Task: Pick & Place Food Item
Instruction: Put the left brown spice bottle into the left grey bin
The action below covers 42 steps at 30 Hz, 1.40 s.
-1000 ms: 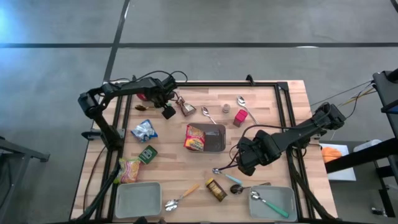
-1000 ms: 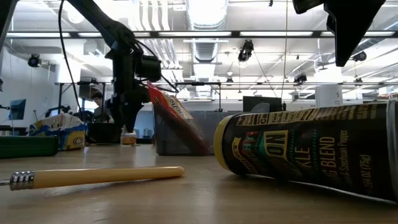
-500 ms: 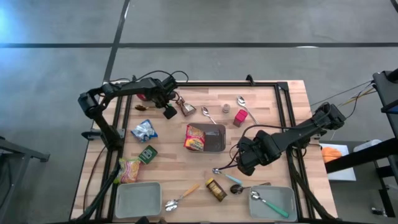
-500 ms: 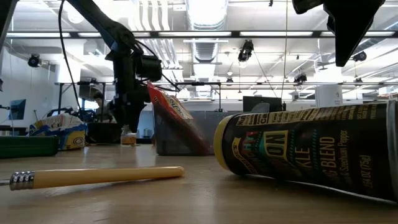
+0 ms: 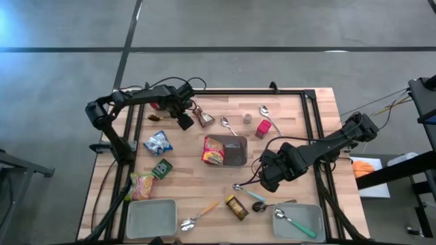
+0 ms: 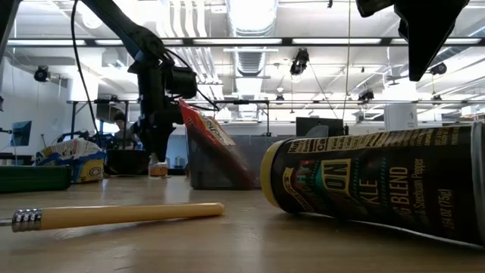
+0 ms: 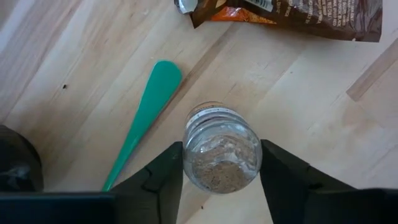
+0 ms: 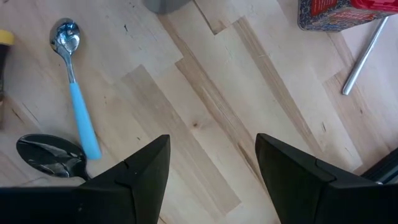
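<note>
My left gripper (image 7: 221,180) is closing its two dark fingers (image 7: 163,177) against the sides of a small clear glass jar with speckled brown seasoning inside (image 7: 222,154); both pads are sitting right at the glass, one on each side. The jar is standing upright on the pale wooden table (image 7: 74,68), near the far left corner as the overhead camera shows it (the jar itself is hidden under my wrist there). Just beside the jar a flat green plastic handle (image 7: 142,118) is lying on the wood, and a crinkled brown and orange snack packet (image 7: 292,12) is lying a little beyond it.

My right gripper (image 8: 211,180) is hanging over bare planks toward the right side of the table, fingers parted and holding nothing. Near it a metal spoon with a light blue handle (image 8: 76,99) is resting beside a dark ladle-like spoon bowl (image 8: 46,155).

From table height, a dark cylindrical tin with yellow lettering (image 6: 371,186) is lying on its side close to the lens, and a pale wooden utensil handle (image 6: 114,216) is lying a short way from it. Behind, the room is showing white ceiling beams and strip lights.
</note>
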Motion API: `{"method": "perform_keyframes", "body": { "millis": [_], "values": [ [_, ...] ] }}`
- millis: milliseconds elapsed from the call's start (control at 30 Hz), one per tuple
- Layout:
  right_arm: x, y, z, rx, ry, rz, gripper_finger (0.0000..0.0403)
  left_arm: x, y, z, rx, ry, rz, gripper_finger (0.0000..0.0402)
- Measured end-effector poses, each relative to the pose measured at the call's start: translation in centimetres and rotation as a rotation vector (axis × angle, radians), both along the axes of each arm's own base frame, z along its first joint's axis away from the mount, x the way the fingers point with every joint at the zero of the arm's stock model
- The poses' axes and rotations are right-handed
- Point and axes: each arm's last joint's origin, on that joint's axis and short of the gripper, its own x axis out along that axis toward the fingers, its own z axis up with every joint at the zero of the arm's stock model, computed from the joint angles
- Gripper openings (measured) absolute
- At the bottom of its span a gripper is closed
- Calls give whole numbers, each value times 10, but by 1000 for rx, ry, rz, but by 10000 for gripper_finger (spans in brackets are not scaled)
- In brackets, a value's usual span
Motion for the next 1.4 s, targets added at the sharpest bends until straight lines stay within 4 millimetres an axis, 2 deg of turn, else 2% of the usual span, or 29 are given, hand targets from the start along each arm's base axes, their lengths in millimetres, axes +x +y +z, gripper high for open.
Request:
{"method": "perform_keyframes", "body": {
  "millis": [367, 567, 800, 967, 1100, 1300, 1400],
  "values": [
    [0, 0, 0, 0, 0, 0, 233, 0, 0, 0, -8, 0, 5, 164],
    [0, 0, 0, -8, -2, 5, 233, -3, -5, 3, -102, 8, 0, 164],
    [3, -6, 0, -67, -13, 57, 233, -9, -19, 24, -196, 40, -25, 164],
    [9, -18, 1, -104, -20, 74, 233, -14, -46, 59, -142, -34, -104, 164],
    [17, -27, 1, -99, -46, 88, 233, -21, -75, 88, -109, -116, -182, 164],
    [32, -39, 3, -108, -102, 227, 233, -35, -131, 124, -123, -257, -267, 164],
    [35, -44, 3, -110, -106, 272, 233, -41, -165, 136, -134, -311, -377, 164]
  ]
}}
